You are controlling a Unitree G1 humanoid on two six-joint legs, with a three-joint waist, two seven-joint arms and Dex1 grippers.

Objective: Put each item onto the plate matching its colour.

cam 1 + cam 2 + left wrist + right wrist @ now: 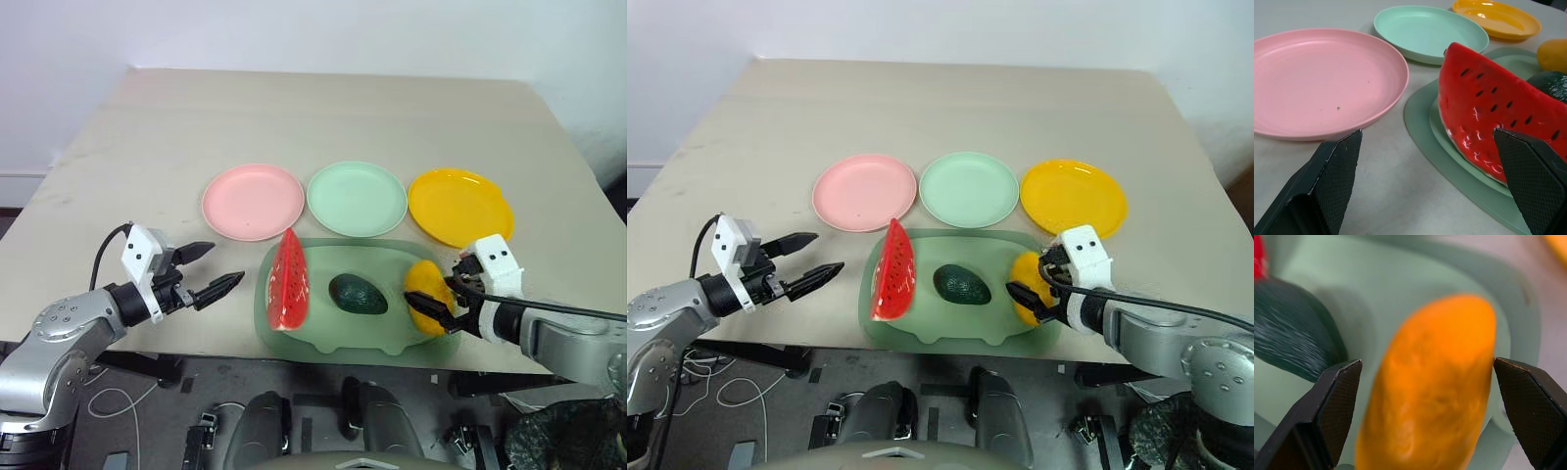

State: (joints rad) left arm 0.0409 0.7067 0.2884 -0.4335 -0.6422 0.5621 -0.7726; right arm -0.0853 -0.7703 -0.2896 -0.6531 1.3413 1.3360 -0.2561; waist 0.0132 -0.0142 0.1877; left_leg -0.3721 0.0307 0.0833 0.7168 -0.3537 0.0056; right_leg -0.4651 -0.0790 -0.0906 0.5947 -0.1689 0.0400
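L arm comes in low from near-left corner, forearm roughly level, angled fwd and inward. Left gripper [217, 269] hangs over bare tabletop [323, 117], jaws spread wide, nothing between them; aimed toward watermelon wedge [289, 282], clear gap to it.

R arm enters from near-right, wrist tipped down and inward. Right gripper [432, 309] is at the mango [428, 284], jaws wide apart, one finger each side of it per right wrist view. Can't tell if the pads touch the fruit. Mango still lying in tray.

Hidden / hard to read: near end of mango covered by R gripper in head views. R wrist view blurred close-up, one mango end cut off, avocado [1288, 333] only a dark slab at the edge.

Tray [323, 333]: translucent green plastic, rounded rectangle w/ lobed near edge, sits at near edge of tabletop. Holds all three items: wedge on L side, glossy red face w/ black seed marks, green rind; avocado mid-tray, dark green, pebbled-looking oval; mango R side, smooth yellow-orange oval.

Beyond tray, row of three round smooth plastic plates, shallow rims: pink plate [253, 201] L, mint plate [357, 198] centre, yellow plate [460, 207] R. All bare. Tabletop pale beige, matte.
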